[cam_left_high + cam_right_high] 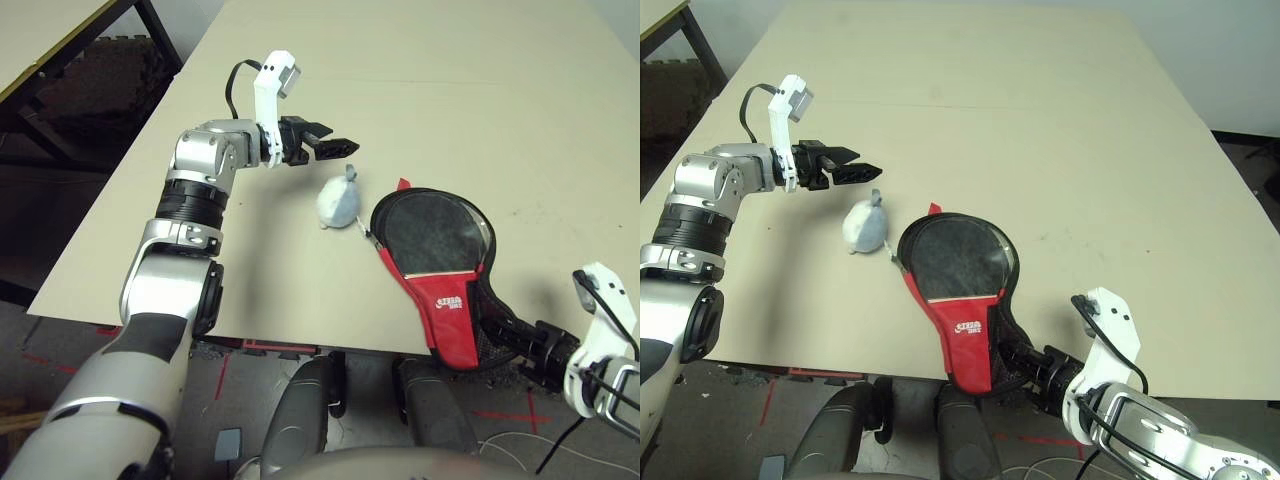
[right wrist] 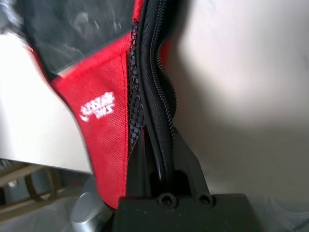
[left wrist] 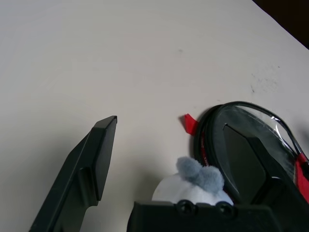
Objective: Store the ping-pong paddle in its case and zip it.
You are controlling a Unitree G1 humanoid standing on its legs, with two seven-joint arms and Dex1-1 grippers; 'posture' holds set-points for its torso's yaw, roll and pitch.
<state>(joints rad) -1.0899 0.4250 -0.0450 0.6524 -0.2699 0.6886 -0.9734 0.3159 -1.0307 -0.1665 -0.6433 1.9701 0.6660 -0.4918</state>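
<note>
Two grippers in play. Left gripper (image 1: 335, 149) hangs over the table (image 1: 450, 80), out past the far-left side of the case, fingers parted w/ nothing between them; left wrist view shows one finger (image 3: 91, 164) well apart from the other, bare tabletop in the gap. Just beside and below it sits a small grey-blue soft lump (image 1: 338, 200), pale body w/ a darker knot on top, resting on the table and touching or nearly touching the case's left rim.

Case (image 1: 440, 265) lies flat near the front edge of the table, round end away from the robot, narrow red end pointing toward the robot and hanging over the table edge. Red panel w/ white logo (image 1: 451, 302) faces up. Round part shows a dark, dusty face under a clear-looking cover; can't tell from here whether that is the ping-pong paddle itself or just the pouch's panel, so paddle location uncertain. Small red tab sticks out at the far rim.

Right gripper (image 1: 1025, 362) is at the case's narrow end, at about table-edge level. Right wrist view: its fingers (image 2: 186, 154) are clamped narrow on the black zipper rim (image 2: 157, 72), mesh (image 2: 136, 111) and red fabric just beside.
</note>
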